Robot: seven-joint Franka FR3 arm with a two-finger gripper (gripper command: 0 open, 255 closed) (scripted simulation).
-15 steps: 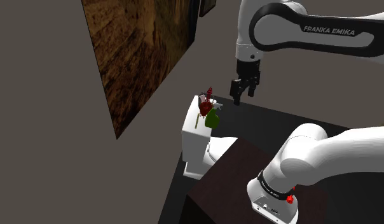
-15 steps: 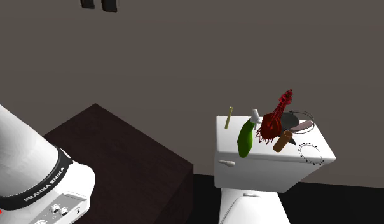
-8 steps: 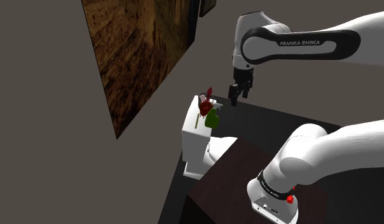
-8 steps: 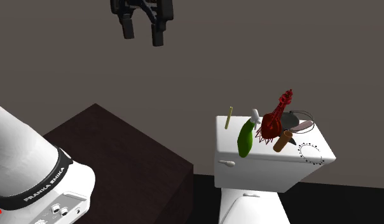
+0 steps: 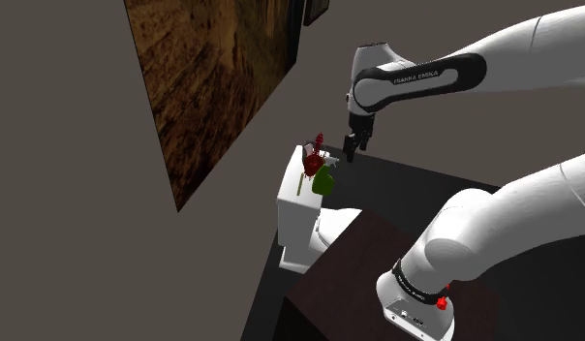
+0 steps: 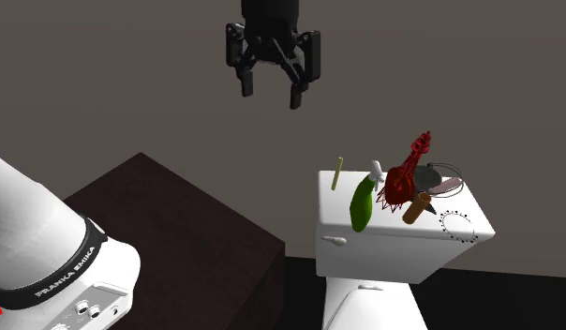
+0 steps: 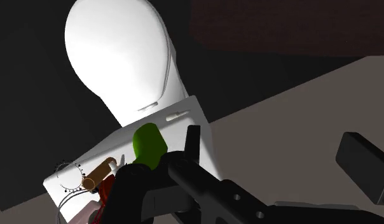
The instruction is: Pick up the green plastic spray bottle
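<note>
The green spray bottle with a white nozzle lies on the lid of a white toilet tank, among other small items. It also shows as a green blob on the tank in the shoulder view. My black gripper hangs open in the air, above the bottle and toward the second exterior view's left, touching nothing. In the shoulder view the gripper sits just up and right of the bottle. From the wrist, the bottle lies past one fingertip of the gripper.
Beside the bottle lie a red spiky object, a brown cylinder, a thin yellowish stick and a wire ring. The toilet lid lies below the tank. A dark stand holds the arm's base. A grey wall rises behind.
The gripper has travelled toward the toilet tank, moving right and lower in the second exterior view, staying open. The items on the tank have not moved.
</note>
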